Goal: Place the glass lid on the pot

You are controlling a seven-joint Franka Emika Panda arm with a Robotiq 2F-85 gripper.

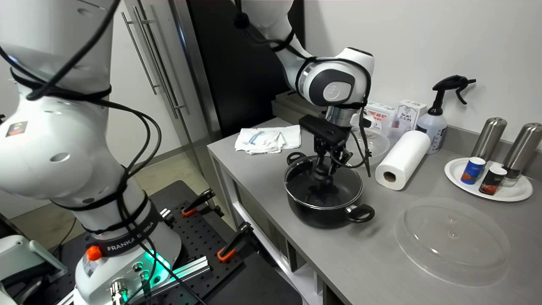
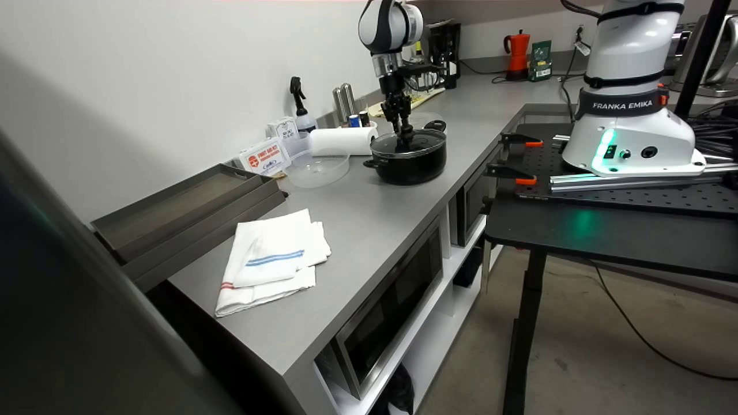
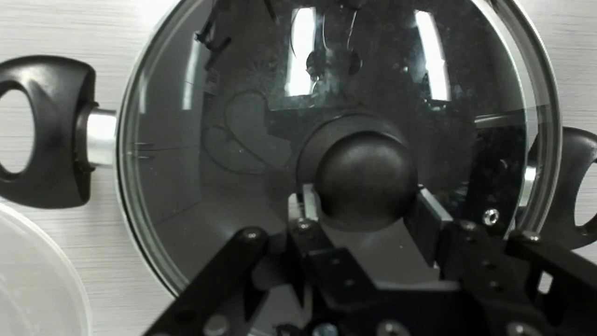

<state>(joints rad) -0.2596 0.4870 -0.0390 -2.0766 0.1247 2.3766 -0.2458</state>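
The glass lid (image 3: 242,154) lies over the mouth of the black pot (image 1: 317,216), its dark round knob (image 3: 366,172) near the middle. In the wrist view the lid covers nearly the whole opening, with a narrow gap between the rims at right. The lid (image 2: 418,145) looks about level on the pot (image 2: 412,168) in an exterior view. My gripper (image 3: 371,205) points down with one finger on each side of the knob, both appearing to touch it. The gripper also shows over the lid in both exterior views (image 1: 322,167) (image 2: 405,124). The lid's underside contact is hidden.
A paper towel roll (image 1: 403,160) and a clear plastic bowl (image 2: 317,170) stand close to the pot. A large clear disc (image 1: 453,241) lies nearby on the counter. A white plate (image 1: 523,190) holds jars and mills. Folded towels (image 2: 274,262) and stacked trays (image 2: 190,216) lie beyond.
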